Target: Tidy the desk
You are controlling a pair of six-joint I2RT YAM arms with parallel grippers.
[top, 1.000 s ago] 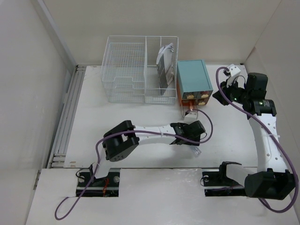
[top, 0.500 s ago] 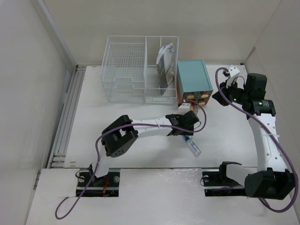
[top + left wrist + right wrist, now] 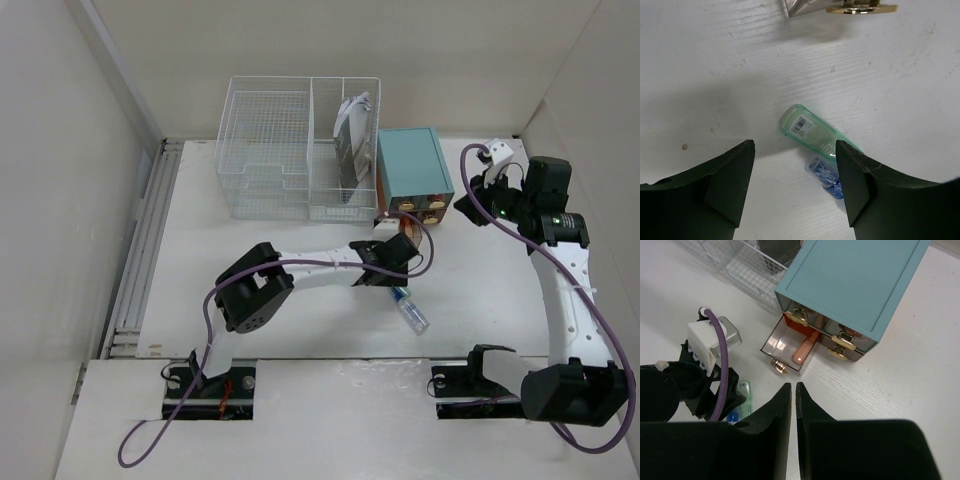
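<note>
Desk: the white desk (image 3: 200, 250) spans the whole floor of the top view, under both arms, with a metal rail along its left edge.
Loose item: a small clear-green bottle (image 3: 810, 131) with a barcode label, touching a separate clear bottle with a blue cap (image 3: 826, 175). It may be glue or correction fluid; the view does not settle which. It lies flat on the desk, right of centre, between the teal drawer box (image 3: 413, 168) and the near edge.
Long axis: diagonal. One end points toward the drawer box and the other toward the near edge.
Left gripper (image 3: 794, 150): spread wide and holding nothing. It hovers just over the bottle, whose right end slips partly behind one finger in the wrist view.
Right gripper (image 3: 793, 387): fingers pressed almost together with nothing between them. It sits up by the drawer box, well apart from the bottle.
Nearer arm: the left, plainly.
Coming move: the bottle lies slantwise to the fingers' closing line, so a wrist turn before descending looks wise.
Room: there is bare desk on one long side of the bottle, with the blue-capped one against the other. The open drawer (image 3: 790, 347) juts out just beyond it, showing its gold handle (image 3: 860, 8) and an orange stick (image 3: 803, 351) inside. The wire basket (image 3: 298, 160) stands well apart.
</note>
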